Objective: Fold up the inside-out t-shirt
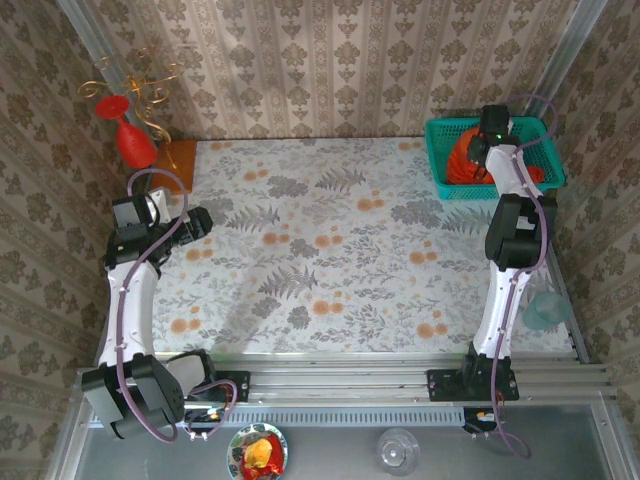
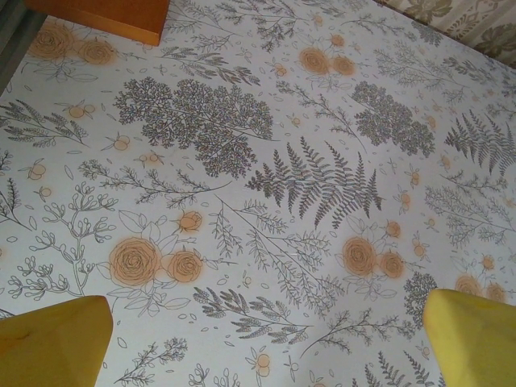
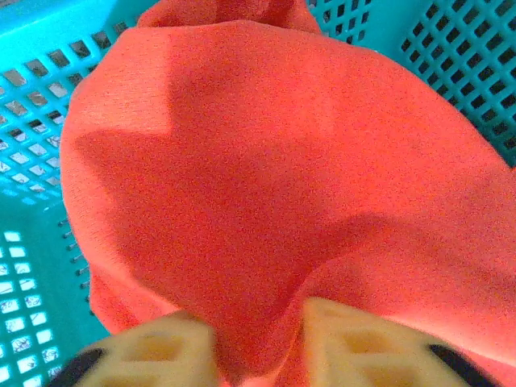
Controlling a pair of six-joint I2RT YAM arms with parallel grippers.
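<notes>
The shirt (image 1: 462,160) is lying bunched inside the basket (image 1: 436,150), heaped against the basket's left wall in the top view and rising above its rim. The right arm is reaching over the basket, and the right gripper (image 1: 479,154) is pointing down into the pile.

From the right wrist, the shirt (image 3: 266,177) is bulging up as one smooth orange mound, with the basket's (image 3: 32,161) teal mesh showing around it on both sides. The right gripper (image 3: 258,343) is closing around a raised fold of the cloth. Its pale fingers (image 3: 153,351) are pressing in from either side, leaving only a narrow gap that the fold is filling.

The left gripper (image 1: 200,222) is hanging over the table (image 1: 330,250), well apart from the basket, near the opposite side edge. From the left wrist, the left gripper (image 2: 266,322) is standing wide open. Its yellow fingers (image 2: 56,339) are sitting at the lower corners with bare flowered tablecloth between them and nothing in their grasp.

A block (image 1: 175,155) (image 2: 105,14) is resting at the back corner across from the basket, with a red ornament (image 1: 130,140) standing just beside it.
</notes>
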